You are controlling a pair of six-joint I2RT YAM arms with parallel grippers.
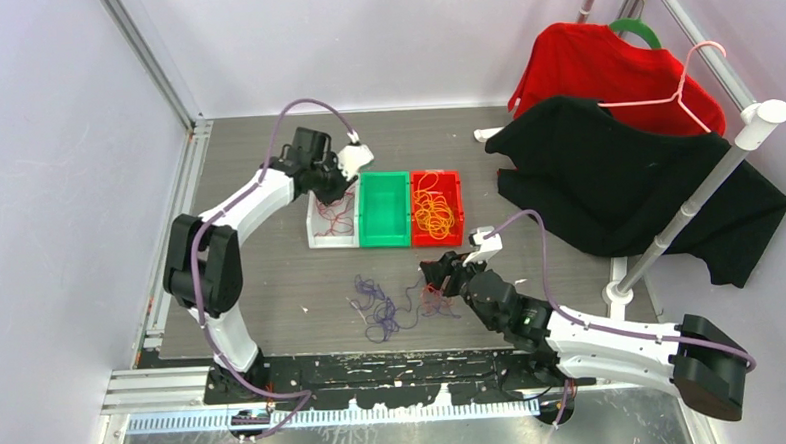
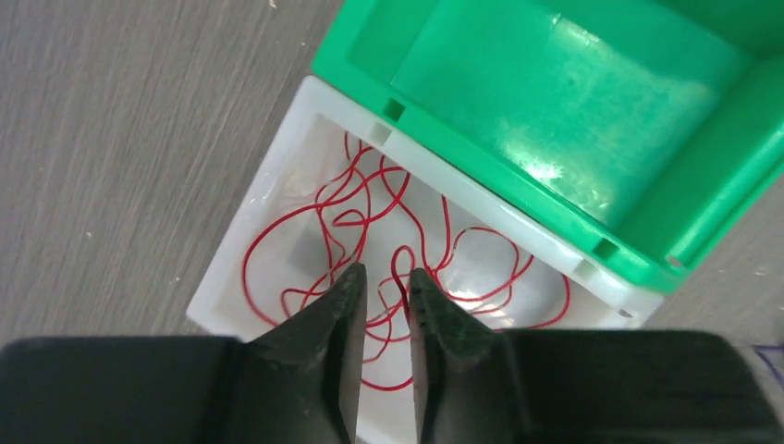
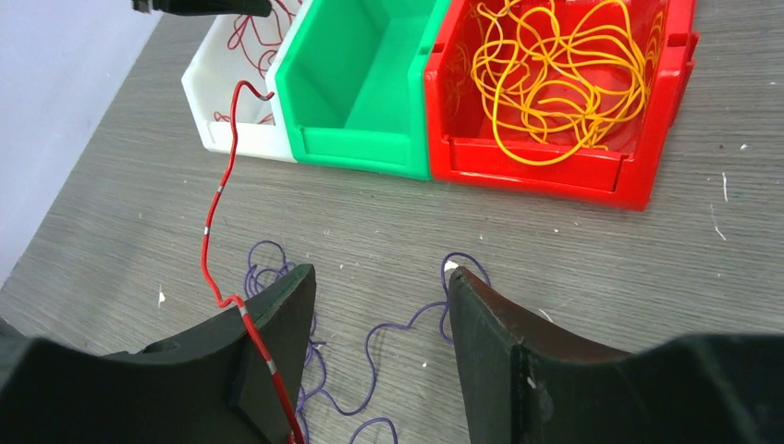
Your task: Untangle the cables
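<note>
My left gripper [image 2: 384, 277] hangs over the white bin [image 2: 231, 268], its jaws a narrow gap apart. A red cable [image 2: 324, 199] lies looped in that bin, and one loop of it rises between the fingertips. A separate red strand [image 3: 214, 203] drapes across the left finger of my right gripper [image 3: 377, 274]. That gripper is open above the purple cable [image 3: 393, 326], which sprawls on the table [image 1: 272, 287] with nothing between the jaws. An orange-yellow cable [image 3: 555, 74] fills the red bin [image 3: 555, 176].
A green bin [image 1: 384, 210] stands empty between the white and red bins. A clothes rack [image 1: 688, 199] at the back right carries a black garment [image 1: 617, 172] and a red one [image 1: 602, 68]. Walls close off the left and the back.
</note>
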